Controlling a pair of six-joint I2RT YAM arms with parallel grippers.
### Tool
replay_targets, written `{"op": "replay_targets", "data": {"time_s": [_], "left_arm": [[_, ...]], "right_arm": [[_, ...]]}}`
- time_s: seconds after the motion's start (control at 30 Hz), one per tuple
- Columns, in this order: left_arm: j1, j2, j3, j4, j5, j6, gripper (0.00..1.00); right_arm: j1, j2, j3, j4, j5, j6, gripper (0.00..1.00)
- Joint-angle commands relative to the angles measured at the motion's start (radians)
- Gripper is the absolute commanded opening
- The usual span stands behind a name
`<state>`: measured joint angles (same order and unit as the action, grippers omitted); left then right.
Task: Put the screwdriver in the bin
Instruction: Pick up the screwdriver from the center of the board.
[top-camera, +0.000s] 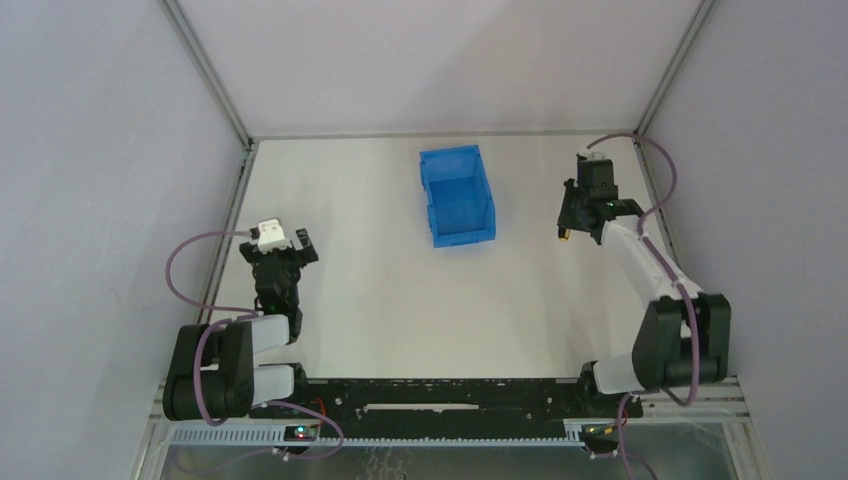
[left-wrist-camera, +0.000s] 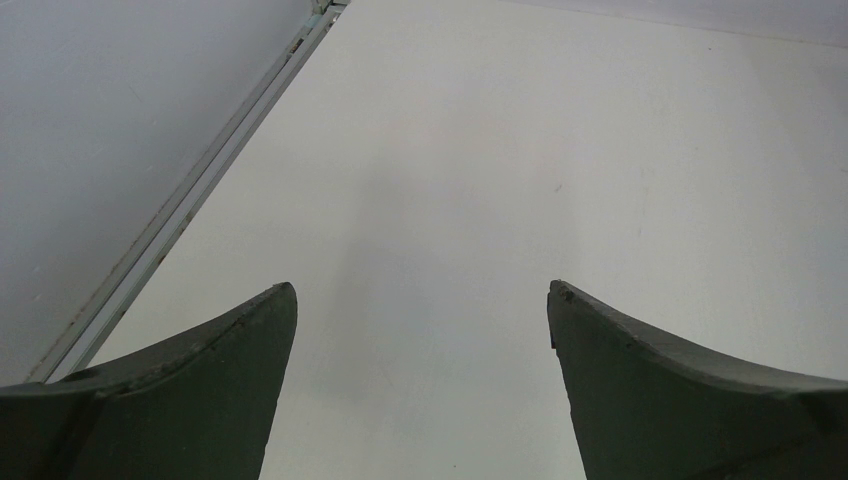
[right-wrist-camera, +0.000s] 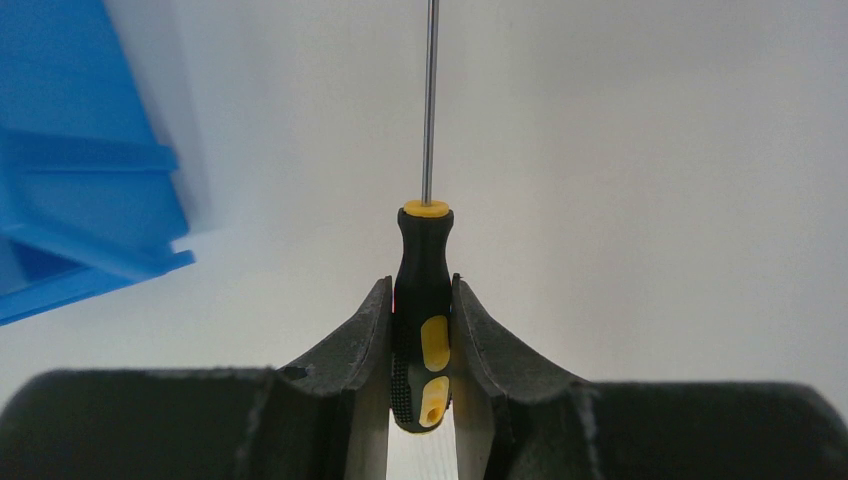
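Observation:
The bright blue bin (top-camera: 459, 195) stands at the back middle of the table; its corner shows at the left of the right wrist view (right-wrist-camera: 80, 180). My right gripper (top-camera: 572, 222) is to the right of the bin, raised above the table. It is shut on the screwdriver (right-wrist-camera: 424, 300), gripping the black handle with yellow insets. The thin shaft points straight ahead out of the jaws. In the top view only a small yellow bit of the screwdriver (top-camera: 565, 237) shows. My left gripper (top-camera: 287, 250) is open and empty over bare table at the left (left-wrist-camera: 422, 290).
A metal frame rail (left-wrist-camera: 190, 190) runs along the table's left edge, close to my left gripper. Grey walls enclose the table on the left, back and right. A black rail (top-camera: 440, 395) with cables lies along the near edge.

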<state>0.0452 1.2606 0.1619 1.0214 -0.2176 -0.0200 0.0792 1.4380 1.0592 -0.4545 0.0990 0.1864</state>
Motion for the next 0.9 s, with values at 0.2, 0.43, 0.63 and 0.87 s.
{"op": "replay_targets", "data": {"time_s": [0.2, 0.43, 0.63, 0.87], "left_arm": [[-0.004, -0.004, 0.035, 0.022, -0.01, -0.004, 1.0], [-0.004, -0.004, 0.035, 0.022, -0.011, -0.004, 1.0], [-0.004, -0.004, 0.035, 0.022, -0.01, -0.005, 1.0], [-0.004, -0.004, 0.036, 0.022, -0.01, -0.005, 1.0]], "right_arm": [[0.023, -0.329, 0.143, -0.155, 0.037, -0.025, 0.09], [0.05, -0.433, 0.251, -0.248, 0.07, -0.044, 0.07], [0.079, -0.45, 0.284, -0.278, 0.083, -0.04, 0.06], [0.213, -0.4, 0.303, -0.268, 0.126, -0.012, 0.06]]}}
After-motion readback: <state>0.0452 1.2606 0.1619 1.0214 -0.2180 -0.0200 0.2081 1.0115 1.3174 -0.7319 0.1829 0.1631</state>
